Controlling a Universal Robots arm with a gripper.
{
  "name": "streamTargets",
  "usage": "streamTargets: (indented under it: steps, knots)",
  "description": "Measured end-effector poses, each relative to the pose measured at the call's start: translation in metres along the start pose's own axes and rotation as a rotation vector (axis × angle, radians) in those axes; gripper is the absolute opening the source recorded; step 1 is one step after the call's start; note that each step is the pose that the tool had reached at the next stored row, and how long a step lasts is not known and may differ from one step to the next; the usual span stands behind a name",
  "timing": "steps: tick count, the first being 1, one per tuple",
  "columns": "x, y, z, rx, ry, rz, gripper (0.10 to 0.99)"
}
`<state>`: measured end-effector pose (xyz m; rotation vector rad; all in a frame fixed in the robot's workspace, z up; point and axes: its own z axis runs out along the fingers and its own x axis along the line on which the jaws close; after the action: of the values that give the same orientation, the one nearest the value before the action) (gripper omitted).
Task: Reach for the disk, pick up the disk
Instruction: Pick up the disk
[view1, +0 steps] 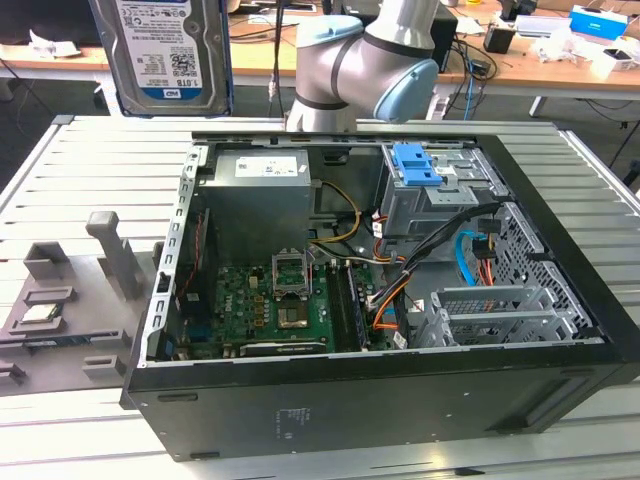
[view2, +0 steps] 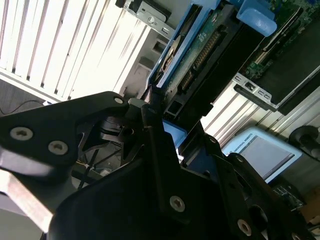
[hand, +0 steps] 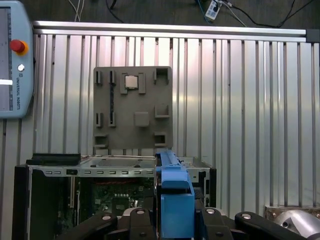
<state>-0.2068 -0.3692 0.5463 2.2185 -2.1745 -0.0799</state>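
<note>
Disk gripped in the claw, above the computer case
The claw (hand: 175, 222) is closed on one end of the disk (view1: 165, 55); the disk's long axis runs straight out from the claw, high over the case (view1: 400, 405).

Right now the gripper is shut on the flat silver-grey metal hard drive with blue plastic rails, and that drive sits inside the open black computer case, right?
Not inside. The exterior view shows the hard drive held up in the air, clear of the black computer case; the gripper is shut on it.
</note>
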Motion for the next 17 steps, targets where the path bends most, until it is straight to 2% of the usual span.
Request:
streamTargets:
  steps: [2, 10, 17]
  knots:
    - [0.0001, -0.0083, -0.0005, 0.000, -0.0001, 0.000, 0.369]
    - [0.0003, -0.0343, -0.0021, -0.001, -0.0001, 0.000, 0.369]
    - [0.0005, -0.0495, -0.0024, -0.002, -0.0001, 0.000, 0.369]
